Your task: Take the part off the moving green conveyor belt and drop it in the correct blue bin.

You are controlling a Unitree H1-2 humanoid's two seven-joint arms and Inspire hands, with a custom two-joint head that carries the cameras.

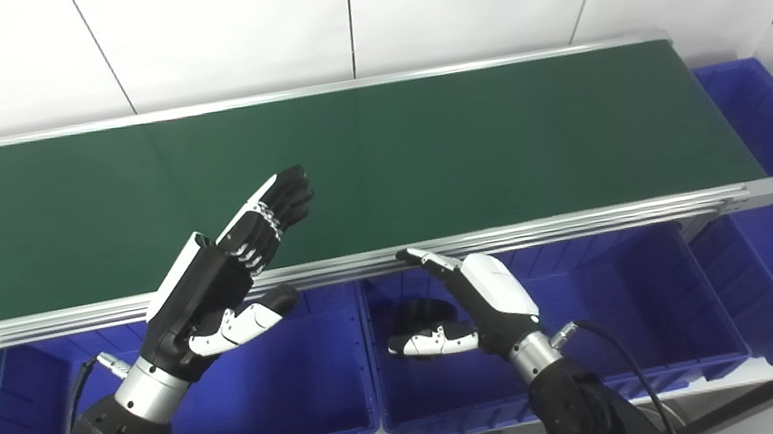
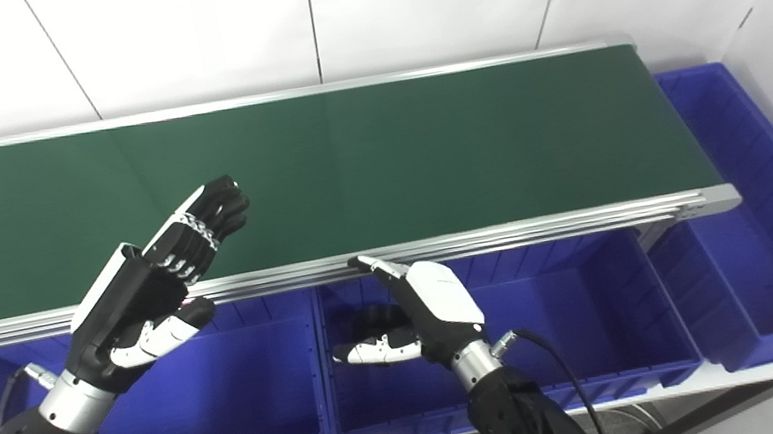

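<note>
I am holding my left hand point(image 1: 234, 270) open above the bare belt point(image 1: 424, 158), my right hand point(image 1: 475, 296) open over a bin point(image 1: 641, 332); I should wait for a part.

A long dark green conveyor belt point(image 1: 364, 167) lies bare above three blue bins point(image 1: 291, 400).

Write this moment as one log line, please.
belt: no part | left hand: open, over belt edge | right hand: open, over middle bin
</note>
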